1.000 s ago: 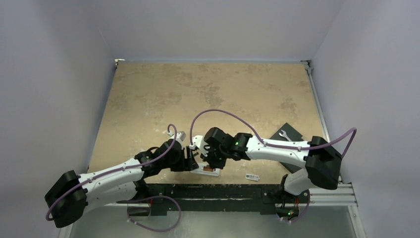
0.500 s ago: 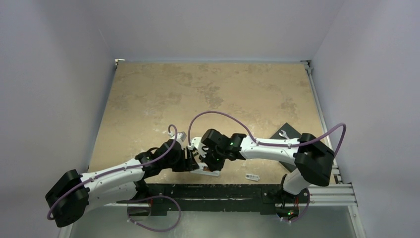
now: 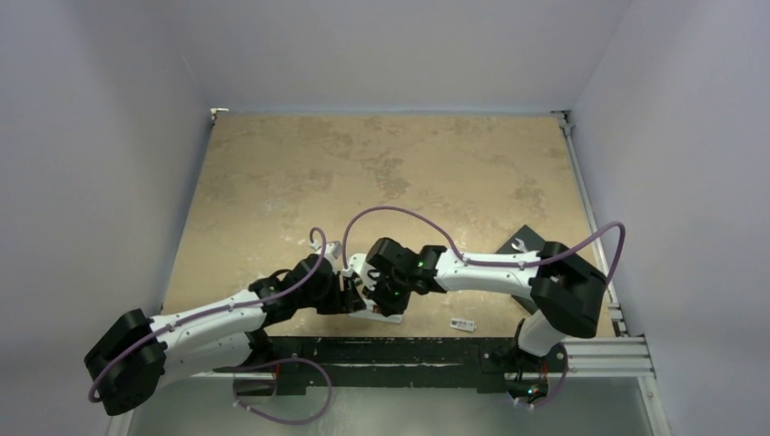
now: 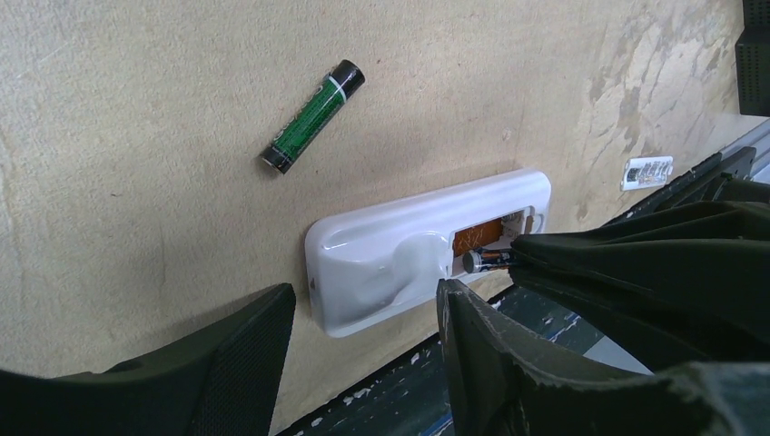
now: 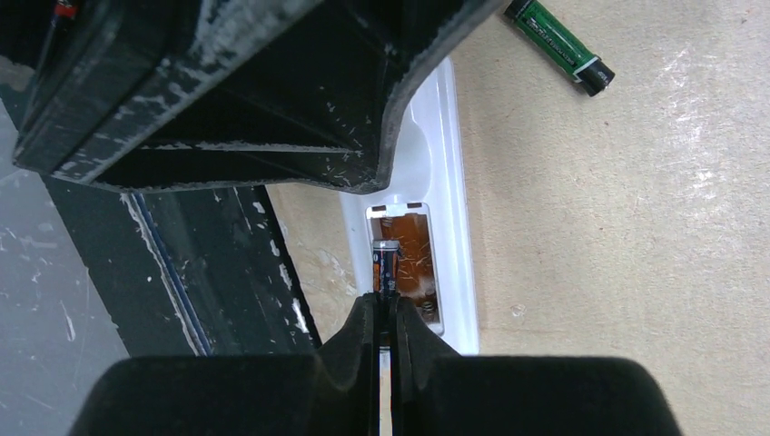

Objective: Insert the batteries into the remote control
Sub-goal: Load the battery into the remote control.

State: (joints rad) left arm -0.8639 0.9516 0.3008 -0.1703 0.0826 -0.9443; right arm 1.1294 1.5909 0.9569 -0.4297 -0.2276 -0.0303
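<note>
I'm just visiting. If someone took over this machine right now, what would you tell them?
Left gripper: open, fingers either side of the remote at one end; contact unclear.
Right gripper: shut on one battery, its free end inside the remote's open compartment.
Other battery: loose on the table, apart from the remote.
Done: nothing seated yet.
Left: seat this one, then fetch and load the other.

Lab — walled table (image 3: 436,154) (robot cell)
</note>
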